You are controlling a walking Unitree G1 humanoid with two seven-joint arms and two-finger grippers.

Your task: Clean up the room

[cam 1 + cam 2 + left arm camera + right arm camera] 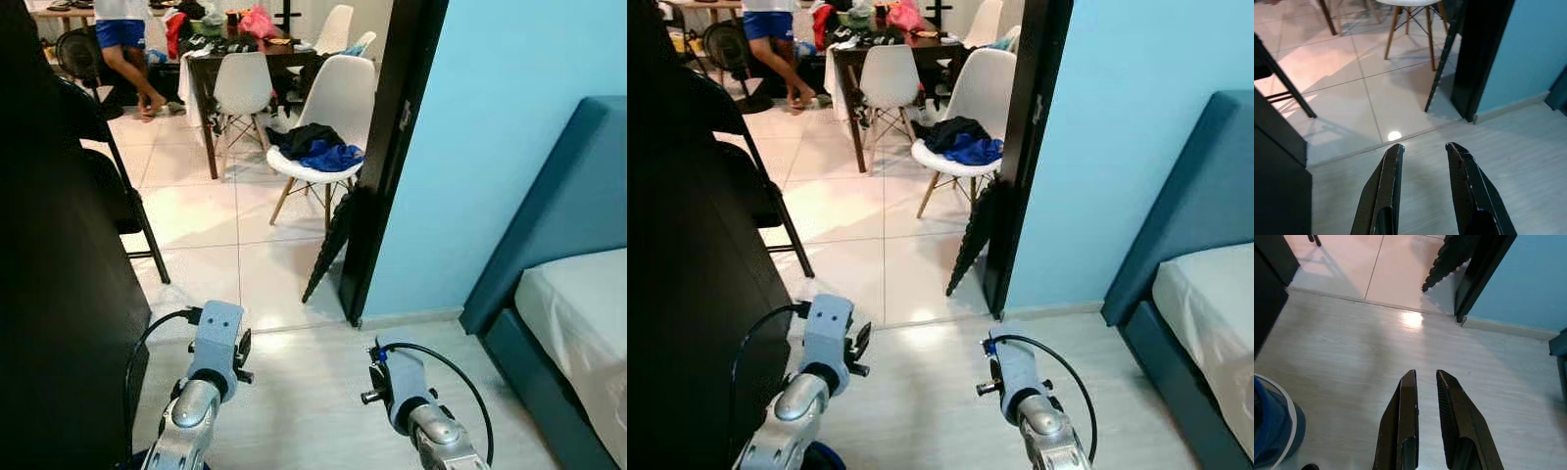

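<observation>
Both arms reach forward low in the head views, over pale wood-look floor (304,392) just inside a doorway. The left gripper (1424,149) hangs empty with its two black fingers spread apart above the threshold strip; the right gripper (1425,377) is also empty, its fingers close together with a narrow gap between them. Through the opening, in the upper middle of the frame, a white chair (338,103) stands on glossy tile and carries a heap of dark and blue clothes (318,147) on its seat. A dark foam mat with a toothed edge leans against the black door frame (387,166) just beside that chair. Further back, at the upper left, a cluttered dark table (211,59) holds assorted items, with another white chair (242,86) pulled up to it and a person's legs (132,59) beside it. A black chair (122,201) stands at the left edge by a dark cabinet. At the right edge, a teal bed frame (549,235) with a pale mattress (583,313) sits against the light blue wall (480,127). A blue bucket (1271,428) shows in the lower left corner of the right wrist view.
</observation>
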